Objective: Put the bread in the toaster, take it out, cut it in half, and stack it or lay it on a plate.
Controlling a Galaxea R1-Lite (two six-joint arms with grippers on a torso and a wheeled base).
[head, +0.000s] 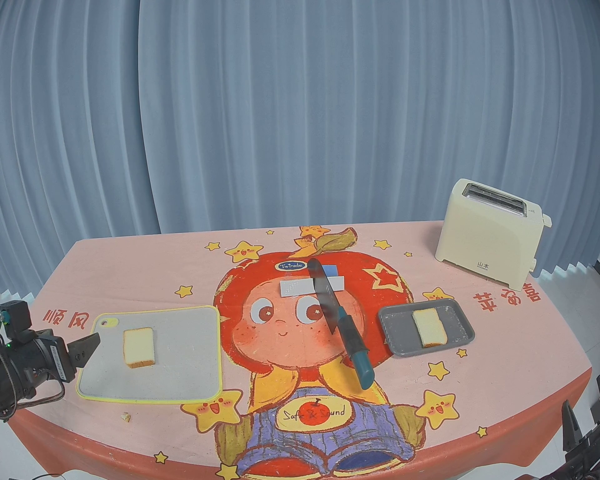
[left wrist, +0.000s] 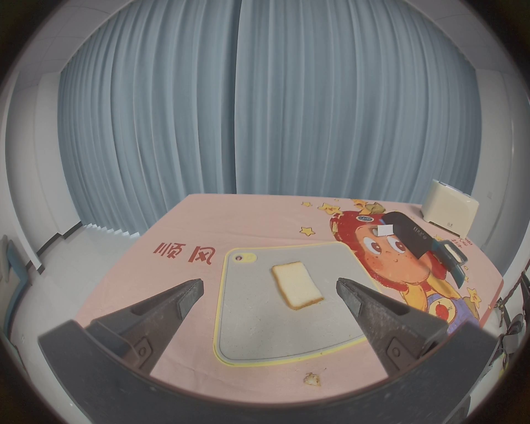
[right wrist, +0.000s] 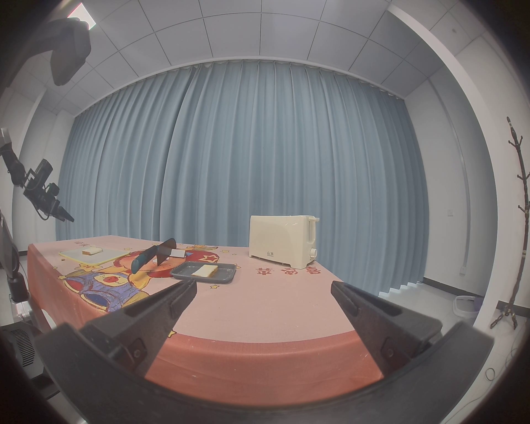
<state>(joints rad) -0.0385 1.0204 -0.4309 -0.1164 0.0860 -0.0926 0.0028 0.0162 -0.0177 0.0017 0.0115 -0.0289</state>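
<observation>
Hovering with jaws spread wide beside the cutting board (head: 181, 369), the left gripper (left wrist: 269, 284) faces the bread piece (head: 139, 347) lying on it; the right gripper (right wrist: 263, 285), likewise spread, hangs off the table's (head: 125, 262) corner, well apart from the tray (head: 390, 331) holding a second piece (head: 429, 326)

Curtain (right wrist: 248, 154) — blue-grey, pleated, full-height, stood beyond the fingers (right wrist: 160, 314) of the right gripper (right wrist: 262, 287). Ceiling (right wrist: 248, 33): white grid tiles, one lit panel (right wrist: 83, 14). White wall (right wrist: 464, 182) and pale floor (right wrist: 436, 292) lay outside one finger. Table (right wrist: 265, 314) — pink cartoon cloth, seen between them.
</observation>
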